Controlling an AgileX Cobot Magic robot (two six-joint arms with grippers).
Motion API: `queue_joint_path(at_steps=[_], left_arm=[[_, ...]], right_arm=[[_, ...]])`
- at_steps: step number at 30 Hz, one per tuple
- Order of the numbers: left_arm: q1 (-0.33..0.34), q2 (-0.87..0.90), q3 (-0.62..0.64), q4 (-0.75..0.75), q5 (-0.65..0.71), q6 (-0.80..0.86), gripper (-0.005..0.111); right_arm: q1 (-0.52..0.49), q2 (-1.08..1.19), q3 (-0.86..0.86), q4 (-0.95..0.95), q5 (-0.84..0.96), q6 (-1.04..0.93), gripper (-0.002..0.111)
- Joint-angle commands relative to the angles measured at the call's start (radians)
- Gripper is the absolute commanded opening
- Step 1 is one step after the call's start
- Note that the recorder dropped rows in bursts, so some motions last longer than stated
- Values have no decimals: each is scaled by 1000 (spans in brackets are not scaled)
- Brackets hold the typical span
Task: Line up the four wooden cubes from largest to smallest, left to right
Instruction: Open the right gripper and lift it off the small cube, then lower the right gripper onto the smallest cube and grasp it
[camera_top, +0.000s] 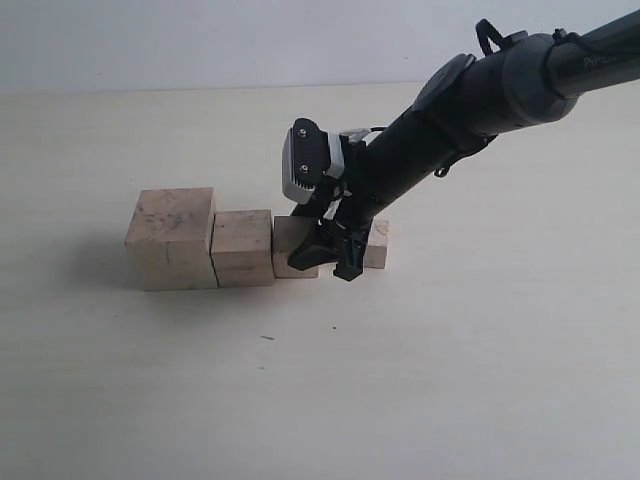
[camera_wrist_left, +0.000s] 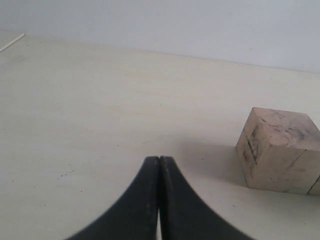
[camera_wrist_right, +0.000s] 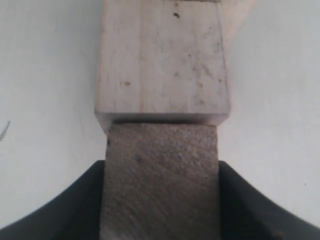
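Note:
The four wooden cubes stand in a row on the table. From the left come the largest (camera_top: 170, 235), the second (camera_top: 243, 246) and the third (camera_top: 290, 243), each touching its neighbour. The smallest cube (camera_top: 378, 243) is at the right end, mostly hidden behind my right gripper (camera_top: 335, 262). In the right wrist view that gripper (camera_wrist_right: 160, 200) is shut on the third cube (camera_wrist_right: 160, 175), which sits in shadow against the second cube (camera_wrist_right: 162, 60). My left gripper (camera_wrist_left: 159, 162) is shut and empty over bare table, with the largest cube (camera_wrist_left: 280, 150) off to one side.
The pale table top (camera_top: 420, 380) spreads wide in front of and behind the row. A light wall (camera_top: 250, 40) rises at the table's far edge. The right arm (camera_top: 480, 100) slants down from the upper right.

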Motion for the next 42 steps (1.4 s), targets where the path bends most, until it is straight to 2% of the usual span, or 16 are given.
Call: queue_joint_path(at_steps=[1,12,15,16,17,20,21,23,29,39,42], left_arm=[[-6,-6,4,-3,-11,1,0],[-6,-6,4,-3,-11,1,0],[-6,-6,4,-3,-11,1,0],[-6,-6,4,-3,-11,1,0],[-6,-6,4,-3,-11,1,0],[-6,-6,4,-3,-11,1,0],[-6,-6,4,-3,-11,1,0],[-6,-6,4,-3,-11,1,0],[-6,-6,4,-3,-11,1,0],[-6,-6,4,-3,-11,1,0],[-6,-6,4,-3,-11,1,0]], right_arm=[[-4,3,1,25,1,-23,0],[3,3,1,36,1,-64,0],[3,3,1,36,6,-60,8],[3,3,1,36,10,-56,17],[3,3,1,36,17,-56,22],[3,3,1,79,26,-26,61],[3,3,1,82,26,-21,70],[3,3,1,85,14,-7,78],[3,-16,1,42,9,87,78],[3,-143,1,-115,7,372,78],[3,-182,1,-189,-5,447,72]])
